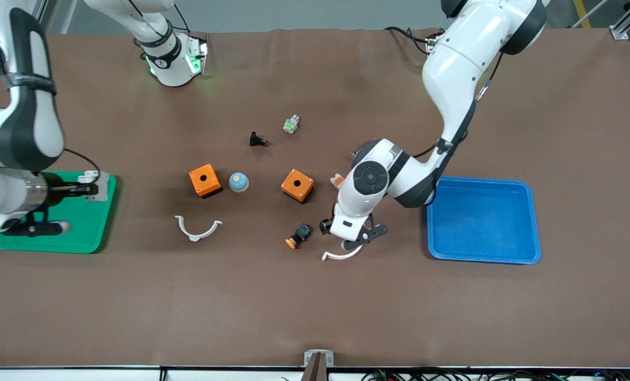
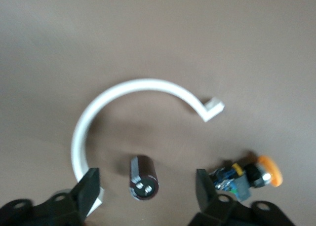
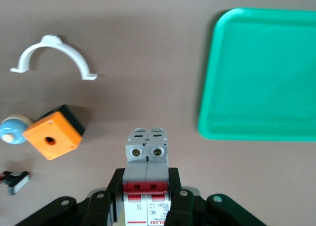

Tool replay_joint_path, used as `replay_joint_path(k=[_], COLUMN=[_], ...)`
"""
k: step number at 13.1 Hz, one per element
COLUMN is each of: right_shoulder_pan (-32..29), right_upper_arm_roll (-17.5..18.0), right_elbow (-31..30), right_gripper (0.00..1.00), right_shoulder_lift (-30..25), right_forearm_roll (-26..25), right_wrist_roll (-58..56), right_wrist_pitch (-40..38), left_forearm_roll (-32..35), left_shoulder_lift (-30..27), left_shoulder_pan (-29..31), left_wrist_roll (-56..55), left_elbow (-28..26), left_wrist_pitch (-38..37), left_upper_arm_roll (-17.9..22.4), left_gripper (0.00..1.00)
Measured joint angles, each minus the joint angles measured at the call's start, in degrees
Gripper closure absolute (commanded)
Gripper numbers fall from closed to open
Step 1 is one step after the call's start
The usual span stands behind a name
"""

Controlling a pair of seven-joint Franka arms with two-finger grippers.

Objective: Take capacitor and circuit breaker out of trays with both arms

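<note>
Left gripper [image 1: 354,244] low over the brown table [image 1: 315,307], fingers spread wide on either side of the capacitor [image 2: 142,177], not touching it. Capacitor standing upright on the table, dark cylinder with a metal end face, inside the open mouth of a white curved clamp [image 2: 129,114]; in the front view hidden under the gripper, only the clamp's arc [image 1: 340,255] showing, nearer to the front camera than the gripper. Orange-capped blue-black button [image 1: 298,236] just beside the left gripper, toward the right arm's end of the table, seen also in the left wrist view [image 2: 248,174]. Blue tray [image 1: 483,219] well apart from the left gripper, toward the left arm's end. Right gripper [image 1: 93,186] up over the green tray [image 1: 55,241], fingers pressed against the sides of the breaker [image 3: 146,173], pinching it; breaker a grey-white block with red levers and two screw terminals, held in the air. In the right wrist view, green tray [image 3: 261,73] showing past the breaker. Away from the left gripper toward the right arm's end: orange box [image 1: 297,185], blue dome [image 1: 238,182], second orange box [image 1: 205,180], second white clamp [image 1: 198,227]. Farther from the front camera than the left gripper: white-orange switch [image 1: 336,181], black button with red tip [image 1: 258,140], small green-and-white part [image 1: 291,125].
</note>
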Motion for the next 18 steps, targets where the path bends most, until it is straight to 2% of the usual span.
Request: replay_joint_path(k=[2, 5, 9, 13, 18], right_shoulder_pan=[4.6, 12.5, 21.8, 24.9, 30.5], right_upper_arm_roll=[0.1, 0.2, 0.3, 0.3, 0.3], right_elbow=[-2.3, -5.7, -11.5, -14.7, -15.1], right_gripper=[0.75, 0.75, 0.75, 0.75, 0.75], right_shoulder_lift=[-1.1, -2.4, -2.4, -0.3, 7.2], right_forearm_roll=[0.1, 1.9, 6.2, 10.8, 11.4], right_wrist_roll=[5.6, 15.6, 26.5, 28.9, 35.1], right_wrist_pitch=[-0.1, 1.8, 12.6, 22.7, 36.1], left_forearm_roll=[0.2, 0.3, 1.7, 2.8, 2.8], left_shoulder_lift=[-5.9, -14.4, -23.2, -30.7, -36.4], left_shoulder_pan=[4.3, 10.2, 15.5, 20.8, 28.7], left_wrist_roll=[3.5, 15.4, 27.3, 38.1, 47.2], left_elbow=[0.5, 0.5, -0.1, -4.0, -6.5], left_wrist_pitch=[-7.6, -19.6, -32.9, -35.9, -35.9], left_upper_arm_roll=[0.1, 0.2, 0.3, 0.3, 0.3], left_gripper=[0.00, 0.00, 0.00, 0.00, 0.00])
